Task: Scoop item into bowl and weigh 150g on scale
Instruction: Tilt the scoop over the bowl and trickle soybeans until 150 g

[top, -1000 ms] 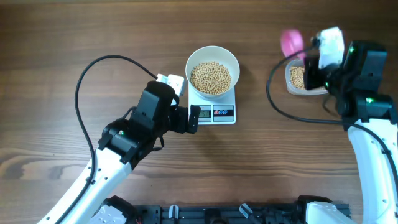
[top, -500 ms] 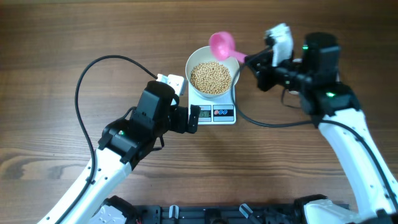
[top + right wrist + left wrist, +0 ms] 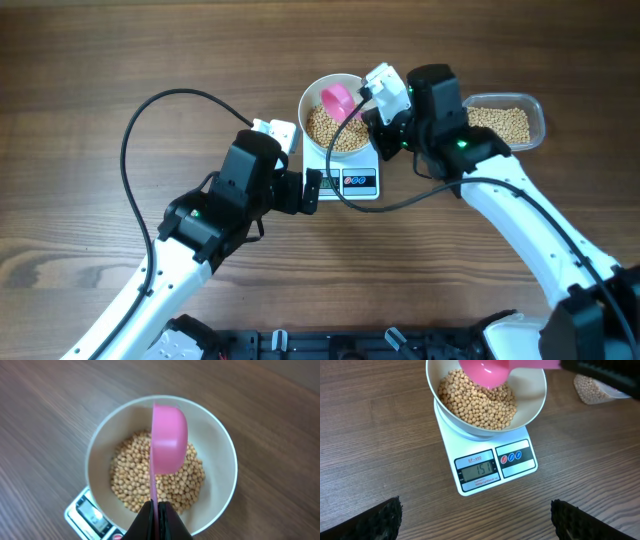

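From the left wrist, the left tool (image 3: 475,512) stands wide open. Its two dark fingers sit at the bottom corners of the view with only bare counter (image 3: 380,435) between them. Ahead of it is the scale (image 3: 492,474), turned slightly, with its display (image 3: 479,468) reading 151 and three buttons beside it. The white bowl (image 3: 534,405) sits on the scale's platform, holding a heap of beans (image 3: 480,407). A pink scoop (image 3: 487,372) hangs over the beans on the far side of the bowl, its rounded underside towards me. A clear tub (image 3: 592,391) with more beans lies on the counter at the upper right.

From the right wrist, the right tool (image 3: 156,509) is clamped shut on the scoop's thin handle. The scoop is turned on its side, so I see the cup edge-on above the middle of the bowl, apart from the rim. Whether anything is left in the cup I cannot tell. A corner of the scale shows under the bowl at the lower left.

From overhead, the bowl rests squarely on the scale in the middle of the counter. The right arm reaches in from the right, with the scoop inside the bowl's outline. The tub lies just beyond that arm, to the right of the bowl. The left tool sits just beside the scale's left edge, near the display.
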